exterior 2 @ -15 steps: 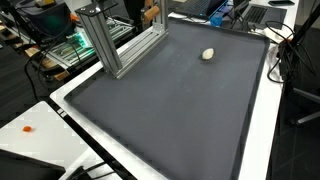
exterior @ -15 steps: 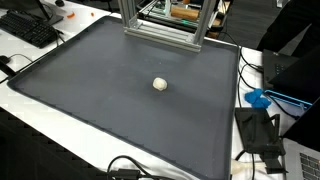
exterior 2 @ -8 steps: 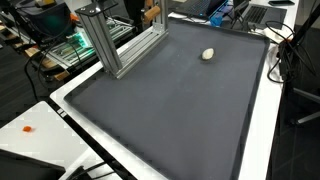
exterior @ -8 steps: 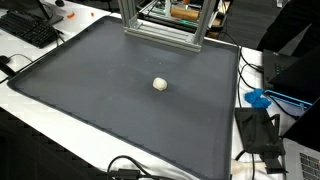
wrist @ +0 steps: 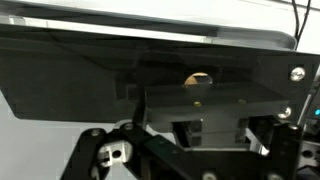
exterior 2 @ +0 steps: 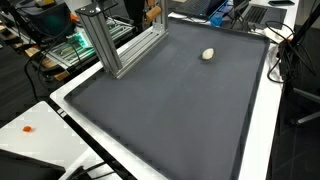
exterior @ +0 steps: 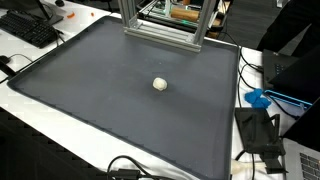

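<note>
Your gripper (wrist: 195, 150) shows only in the wrist view. Its dark linkages fill the bottom of the frame, one at the lower left and one at the lower right. The jaws stand spread wide with nothing between them, so you are holding nothing.

The small pale ball (wrist: 198, 79) is not in that view. It is well apart from the jaws, touching neither finger.

In both exterior views the arm is out of frame and the ball lies alone on the mat. In an exterior view the ball (exterior: 160, 84) rests near the middle of the picture. In an exterior view it (exterior 2: 208, 54) sits toward the upper right, near the mat's far edge.

The surface under it is a large dark grey mat (exterior: 90, 100) with a raised rim, laid flat on a white table (exterior: 60, 140). An aluminium frame (exterior: 160, 25) stands on the mat's far edge at the top centre of the picture, well apart from the ball.

Around the mat, a black keyboard (exterior: 30, 28) lies at the upper left and a blue object (exterior: 258, 98) sits just off the right rim. Black cables (exterior: 130, 168) curl at the bottom edge. In an exterior view a tiny orange speck (exterior 2: 28, 129) lies on the white table at the lower left.
</note>
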Motion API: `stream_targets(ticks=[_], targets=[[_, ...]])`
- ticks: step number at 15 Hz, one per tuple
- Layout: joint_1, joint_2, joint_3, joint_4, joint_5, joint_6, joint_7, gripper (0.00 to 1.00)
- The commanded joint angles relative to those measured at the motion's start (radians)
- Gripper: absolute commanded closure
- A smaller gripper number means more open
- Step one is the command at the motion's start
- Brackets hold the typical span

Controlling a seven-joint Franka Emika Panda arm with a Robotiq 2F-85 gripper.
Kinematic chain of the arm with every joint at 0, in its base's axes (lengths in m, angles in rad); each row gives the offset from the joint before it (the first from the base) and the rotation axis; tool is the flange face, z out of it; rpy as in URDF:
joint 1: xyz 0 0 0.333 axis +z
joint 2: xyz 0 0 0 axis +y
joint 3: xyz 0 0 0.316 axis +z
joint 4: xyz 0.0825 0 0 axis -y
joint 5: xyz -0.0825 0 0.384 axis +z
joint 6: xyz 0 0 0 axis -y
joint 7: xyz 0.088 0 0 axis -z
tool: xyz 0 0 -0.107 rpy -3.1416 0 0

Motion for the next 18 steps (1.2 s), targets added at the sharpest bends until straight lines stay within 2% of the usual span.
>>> stream_targets(ticks=[1,8,18], targets=[[0.02,-0.004,0.0,-0.018,-0.011,0.012,-0.021,0.0],[0.008,-0.005,-0.005,0.018,0.002,-0.114,0.035,0.0],[0.003,-0.023,0.001,0.05,-0.023,-0.138,0.026,0.0]])
